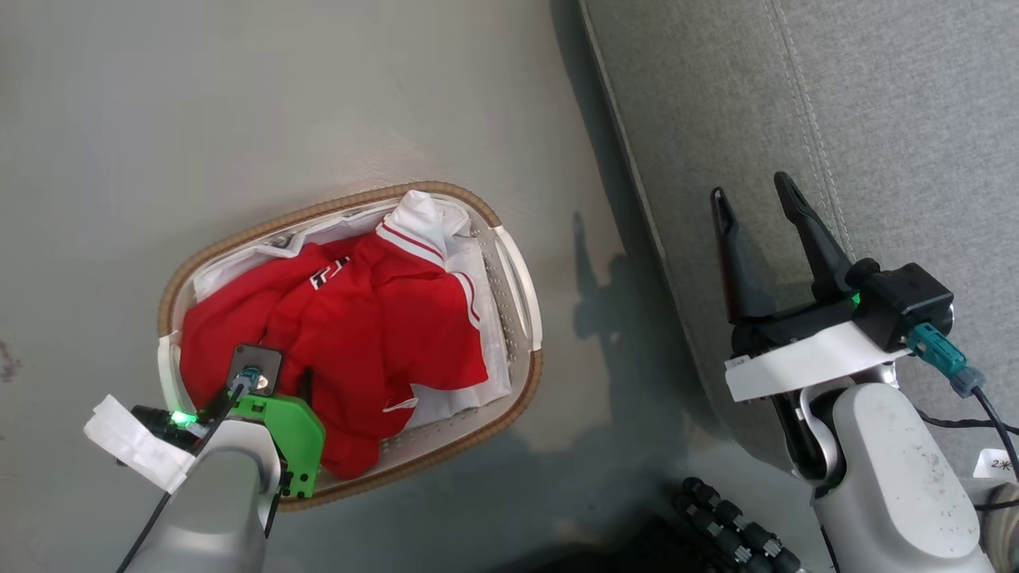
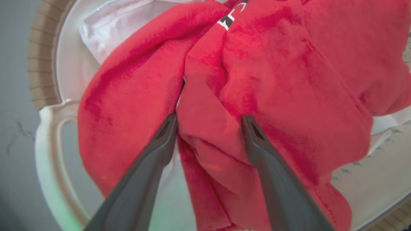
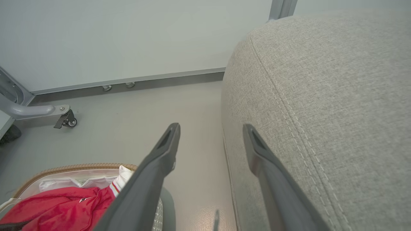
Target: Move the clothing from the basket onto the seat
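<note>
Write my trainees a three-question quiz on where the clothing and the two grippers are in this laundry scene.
1. True or false: the clothing already lies on the seat.
2. The left gripper is over: A the basket, B the seat, C neither.
3. Fill in: the right gripper is ____, holding nothing.
Key: 1 false; 2 A; 3 open.

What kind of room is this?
Probably a lab mock-up of a living room: a grey sofa seat, a laundry basket of red clothing on bare floor, and a castor-wheeled metal frame.
</note>
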